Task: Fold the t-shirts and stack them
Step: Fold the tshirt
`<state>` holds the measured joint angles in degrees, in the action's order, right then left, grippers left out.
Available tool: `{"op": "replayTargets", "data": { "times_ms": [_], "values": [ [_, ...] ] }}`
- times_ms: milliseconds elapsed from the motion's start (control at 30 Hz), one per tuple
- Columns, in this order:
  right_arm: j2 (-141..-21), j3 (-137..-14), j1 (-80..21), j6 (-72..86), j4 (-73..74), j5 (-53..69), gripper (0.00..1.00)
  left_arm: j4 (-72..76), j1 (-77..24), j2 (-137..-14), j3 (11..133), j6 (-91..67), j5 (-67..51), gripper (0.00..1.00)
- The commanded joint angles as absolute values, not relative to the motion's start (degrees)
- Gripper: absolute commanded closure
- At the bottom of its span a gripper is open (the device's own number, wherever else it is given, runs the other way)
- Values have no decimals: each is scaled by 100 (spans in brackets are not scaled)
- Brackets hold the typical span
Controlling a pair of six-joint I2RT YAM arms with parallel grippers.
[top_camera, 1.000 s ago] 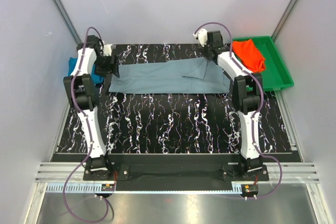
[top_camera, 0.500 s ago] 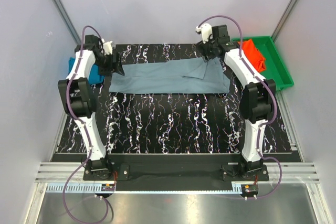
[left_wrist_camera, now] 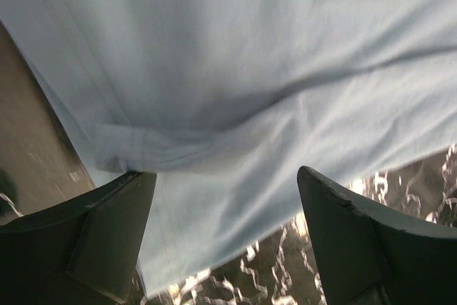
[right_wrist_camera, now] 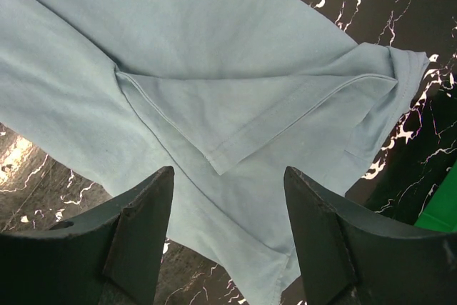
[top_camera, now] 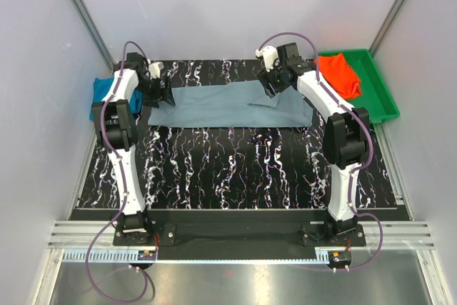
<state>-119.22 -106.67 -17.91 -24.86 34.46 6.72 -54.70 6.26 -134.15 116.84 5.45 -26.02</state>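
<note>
Stretching across the far half of the black marbled table (top_camera: 235,176), the dusty grey-blue t-shirt (top_camera: 221,107) is laid flat as a long band, with a hemmed flap folded back over it towards its right end. The left gripper (top_camera: 163,95) is held over the shirt's left end. Its fingers (left_wrist_camera: 107,226) are spread wide apart, with only cloth and a strip of table seen between them, and nothing is clamped. Whether the fingertips touch the cloth cannot be told. A small rolled hem is seen just beside one finger in the left wrist view. The right gripper (top_camera: 272,89) is poised over the folded flap, its jaws likewise parted and nothing gripped. The bright teal-blue t-shirt (top_camera: 106,92) is bunched at the table's left edge, partly hidden by the left arm (top_camera: 114,123). The orange-red t-shirt (top_camera: 338,75) is piled in the green tray (top_camera: 380,101), which is set at the table's far right corner.
</note>
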Motion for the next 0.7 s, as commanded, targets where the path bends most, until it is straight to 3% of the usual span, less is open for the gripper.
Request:
{"op": "replayTargets", "data": {
  "times_ms": [0,267,500,667],
  "values": [
    [-11900,-10583,-1907,-2549,3401,624,30,-5221,580,-13561,12259,448,-2620,13],
    [-12041,-10573,-1969,-2549,3322,492,30,-5212,563,-13712,12472,466,-2215,13],
    [-12339,-10714,-1978,-2593,3349,571,31,-4949,563,-11955,11103,115,-2573,12],
    [-12752,-10880,-1969,-2663,3182,317,34,-5036,466,-11961,10706,141,-2821,13]
  ]
}}
